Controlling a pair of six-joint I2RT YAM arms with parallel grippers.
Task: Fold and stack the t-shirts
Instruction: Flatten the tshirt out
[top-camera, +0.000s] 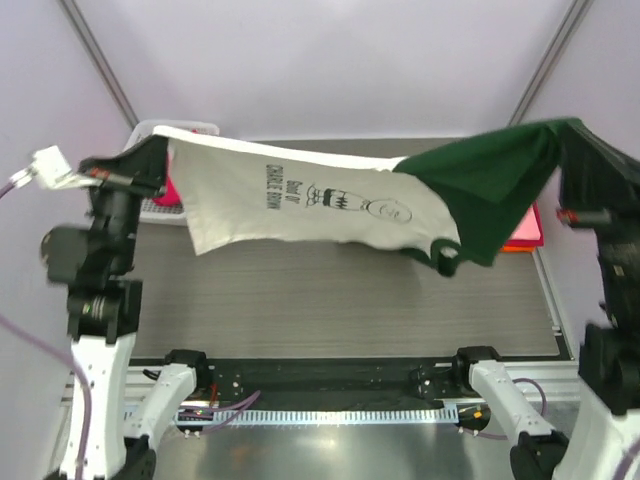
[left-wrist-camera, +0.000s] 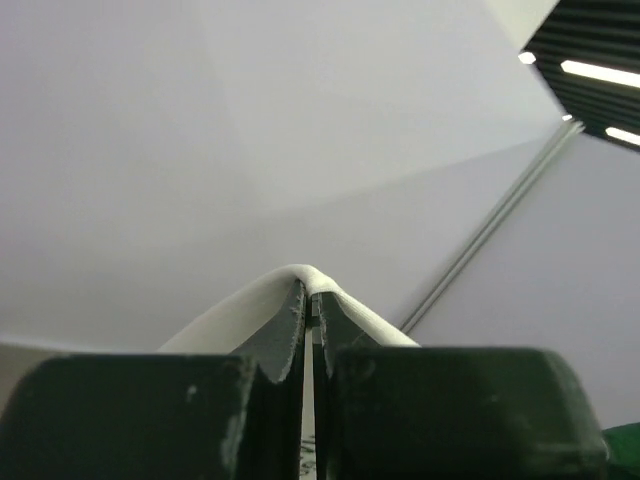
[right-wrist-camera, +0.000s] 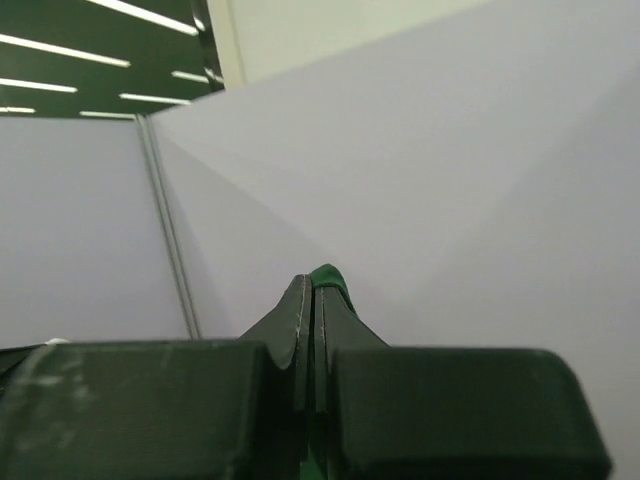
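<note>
Cream t-shirt (top-camera: 290, 200) with a printed front hangs stretched in the air above the grey worktop (top-camera: 330, 300) in the overhead view, well clear of it, its hem end at the left and its dark green sleeve (top-camera: 490, 180) at the right. The left end effector (top-camera: 160, 150) has it by the upper left corner and the right end effector (top-camera: 565, 135) by the green part, high on the right. Behind the left corner stands a white mesh basket (top-camera: 160, 128) with magenta cloth (top-camera: 172, 190) showing below the shirt's edge. A flat red and orange cloth (top-camera: 525, 235) lies on the worktop at the far right, partly hidden by the sleeve.

From the left wrist, the dark fingers (left-wrist-camera: 285, 335) are clenched together on a cream fold of the shirt that humps over their tips, with pale wall behind.

From the right wrist, the fingers (right-wrist-camera: 290, 320) are pressed tight on a small peak of green cloth.
</note>
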